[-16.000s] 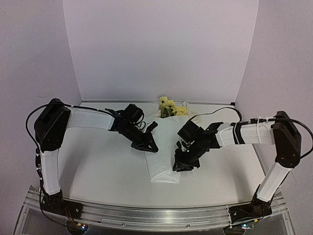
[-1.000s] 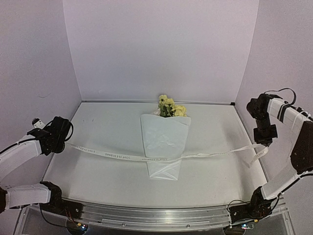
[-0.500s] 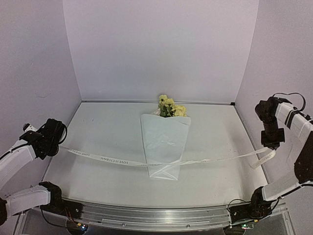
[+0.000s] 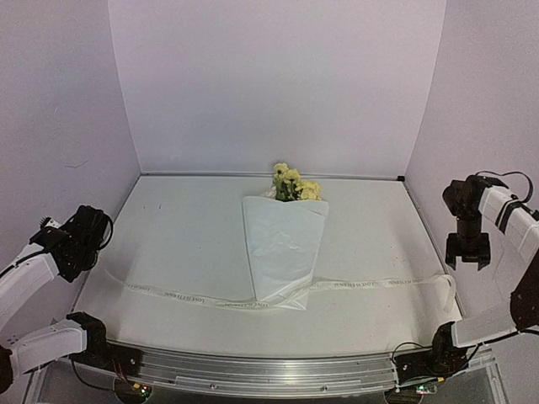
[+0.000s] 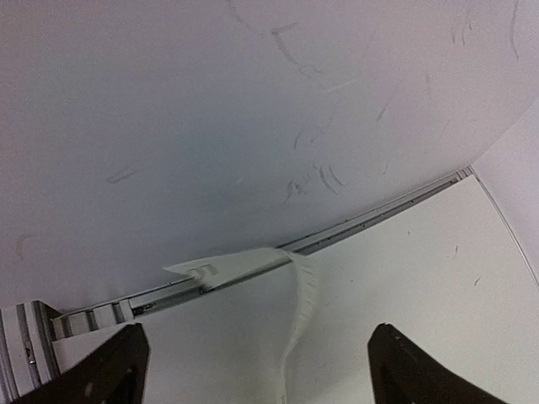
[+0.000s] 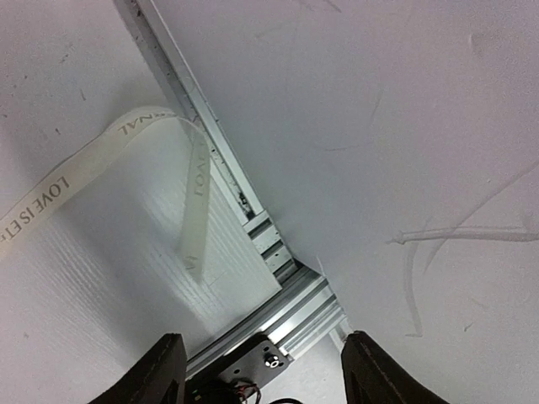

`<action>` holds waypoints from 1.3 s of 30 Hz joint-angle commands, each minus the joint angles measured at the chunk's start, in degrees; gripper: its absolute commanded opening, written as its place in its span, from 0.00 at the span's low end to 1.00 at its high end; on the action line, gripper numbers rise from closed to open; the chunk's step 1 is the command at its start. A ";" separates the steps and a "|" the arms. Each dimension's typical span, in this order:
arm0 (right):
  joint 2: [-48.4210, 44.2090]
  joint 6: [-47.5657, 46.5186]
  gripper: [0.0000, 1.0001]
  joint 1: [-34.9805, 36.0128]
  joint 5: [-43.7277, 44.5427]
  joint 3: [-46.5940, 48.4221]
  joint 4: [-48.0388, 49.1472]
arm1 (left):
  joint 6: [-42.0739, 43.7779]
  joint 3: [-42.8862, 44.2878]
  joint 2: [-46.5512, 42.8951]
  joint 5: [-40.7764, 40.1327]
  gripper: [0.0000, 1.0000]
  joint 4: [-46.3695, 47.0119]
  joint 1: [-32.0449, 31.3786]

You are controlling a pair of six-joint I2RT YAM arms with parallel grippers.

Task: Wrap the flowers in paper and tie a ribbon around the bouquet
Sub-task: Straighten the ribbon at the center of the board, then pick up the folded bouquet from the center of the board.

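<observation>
The bouquet lies mid-table: yellow flowers (image 4: 292, 184) stick out of the far end of a white paper (image 4: 282, 244) cone. The cream ribbon (image 4: 379, 284) lies slack on the table from left to right, crossing at the cone's near tip. My left gripper (image 4: 82, 242) hangs open near the left wall; the ribbon's left end (image 5: 301, 290) droops loose beyond its fingertips (image 5: 402, 364), touching neither. My right gripper (image 4: 468, 251) is open too, above the lettered ribbon's curled right end (image 6: 192, 223), with nothing between its fingers (image 6: 165, 369).
Purple walls stand close behind both grippers on the left and right. An aluminium rail (image 4: 269, 369) runs along the table's near edge, and its corner bracket (image 6: 290, 311) shows in the right wrist view.
Both grippers have opened and let go of the ribbon. It was stretched taut above the table across the cone; now it lies limp on the table. The right gripper has dropped slightly.
</observation>
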 commanded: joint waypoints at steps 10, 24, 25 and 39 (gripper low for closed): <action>0.69 3.77 0.86 14.44 -30.85 0.38 14.08 | 33.53 14.43 4.49 21.49 1.00 17.83 0.24; 30.84 16.96 0.90 31.57 -45.10 14.56 36.89 | 40.24 17.15 25.72 60.64 0.96 32.44 -10.30; 32.14 17.48 0.90 32.25 -45.25 15.44 37.30 | 40.10 17.39 27.74 62.15 0.95 33.33 -11.41; 40.14 26.74 0.84 35.63 -46.87 12.88 48.73 | 39.06 21.81 48.63 74.83 0.89 42.38 -19.18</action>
